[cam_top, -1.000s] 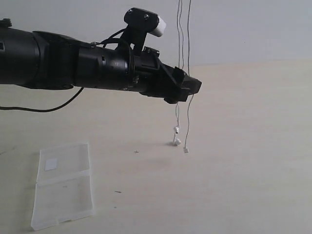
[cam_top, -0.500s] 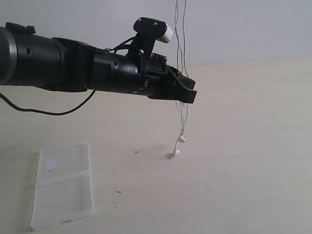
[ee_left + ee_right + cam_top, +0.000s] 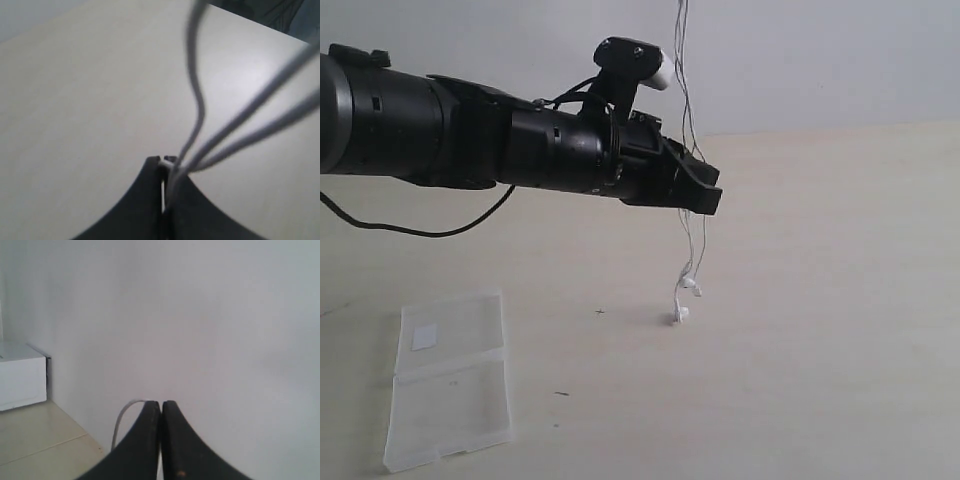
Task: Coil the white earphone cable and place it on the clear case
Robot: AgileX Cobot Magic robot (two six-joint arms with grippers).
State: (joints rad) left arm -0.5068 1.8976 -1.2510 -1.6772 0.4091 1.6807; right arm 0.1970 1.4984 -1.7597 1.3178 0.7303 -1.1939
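Cable (image 3: 192, 50): one, two earbuds (image 3: 681, 313); case (image 3: 450, 410): one.

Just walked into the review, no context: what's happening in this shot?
The left hand is shut on the white earphone cable, partway down its hanging strands. The right hand, out of the exterior view, is shut too, with cable showing at its tips, so it seems to hold the top. The earbuds dangle near the table. The clear case lies open with nothing on it.

Black arm (image 3: 440, 135), seemingly wedge-shaped end effector (image 3: 708, 198)
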